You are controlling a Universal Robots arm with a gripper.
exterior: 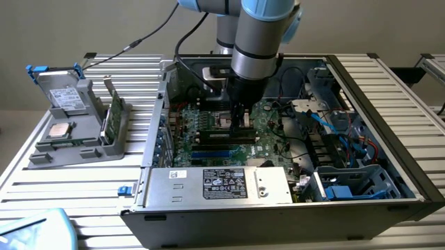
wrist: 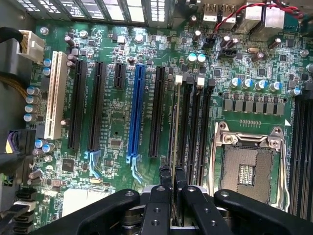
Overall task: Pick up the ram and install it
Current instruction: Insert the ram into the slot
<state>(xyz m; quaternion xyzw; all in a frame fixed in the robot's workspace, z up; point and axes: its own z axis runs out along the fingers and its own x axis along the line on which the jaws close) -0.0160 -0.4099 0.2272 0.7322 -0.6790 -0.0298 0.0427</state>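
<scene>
**In-case: gripper clamping ram over mem slots**

Fingers are closing tight on the ram, edge-on, w/ CPU socket flanking one side and blue PCIe slot the other. Loose cables are crowding the arm inside the PC case.

The room is bright with soft, even light from overhead, and the slatted table shows no hard shadows. Inside the computer case it's dimmer, and the arm lays a dull shade on the board right under the gripper. Seen from the wrist, the motherboard ahead of the gripper is evenly lit. The vent slots far beyond it are blown out white. Between the dark fingers, the ram shows as a thin pale edge.
</scene>
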